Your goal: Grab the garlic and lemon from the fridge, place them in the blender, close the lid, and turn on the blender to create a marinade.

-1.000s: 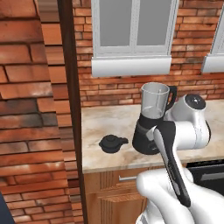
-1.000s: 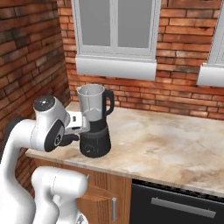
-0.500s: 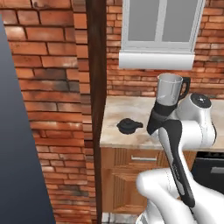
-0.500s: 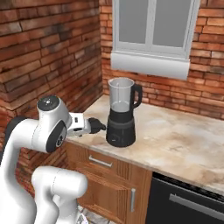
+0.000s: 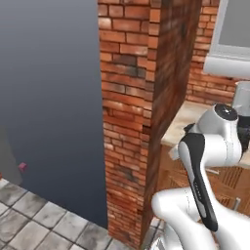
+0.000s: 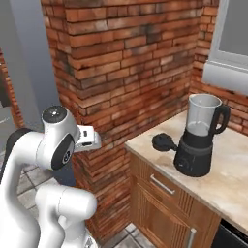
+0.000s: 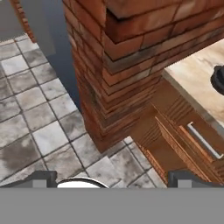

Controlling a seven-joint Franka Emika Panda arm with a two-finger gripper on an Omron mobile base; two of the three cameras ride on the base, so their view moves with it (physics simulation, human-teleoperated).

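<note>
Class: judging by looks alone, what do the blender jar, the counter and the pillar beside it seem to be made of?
Blender jar: probably glass or plastic; its walls look hazy grey. Counter: polished stone, likely marble; mottled beige veining. Pillar: rough red brick with mortar lines.

The white arm rises from the base, folds at a dark-jointed elbow and reaches forward at about chest height, its forearm roughly level. In the hand view the gripper (image 7: 109, 179) looks steeply downward, with its two dark fingertips (image 7: 39, 178) standing far apart at the bottom edge, jaws spread wide with nothing between them. In the right base view the wrist's pale hand block juts out sideways from the rounded joint.
</note>
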